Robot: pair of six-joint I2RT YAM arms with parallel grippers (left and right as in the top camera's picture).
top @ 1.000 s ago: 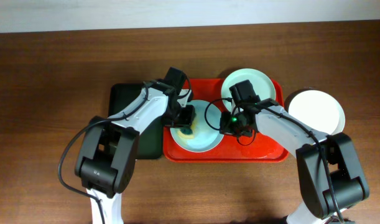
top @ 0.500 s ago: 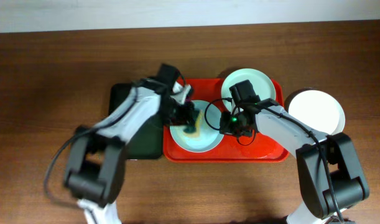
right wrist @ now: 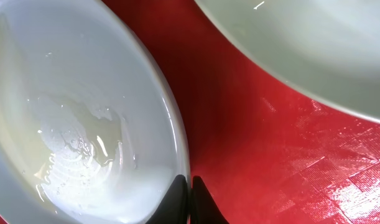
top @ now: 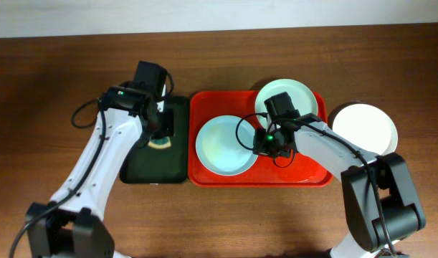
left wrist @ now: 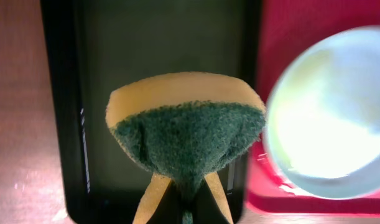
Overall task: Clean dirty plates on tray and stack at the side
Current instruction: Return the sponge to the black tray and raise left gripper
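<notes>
My right gripper (right wrist: 190,194) pinches the pale blue plate (top: 220,147) at its 3 o'clock rim. It glistens, wet and streaky. My left gripper (left wrist: 182,190) clamps the sponge (left wrist: 186,134).

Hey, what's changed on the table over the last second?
The left hand, gripping the sponge, swung left off the front plate on the red tray and now sits above the dark green tray. The right hand kept pinching that plate's rim; nothing else moved.
</notes>
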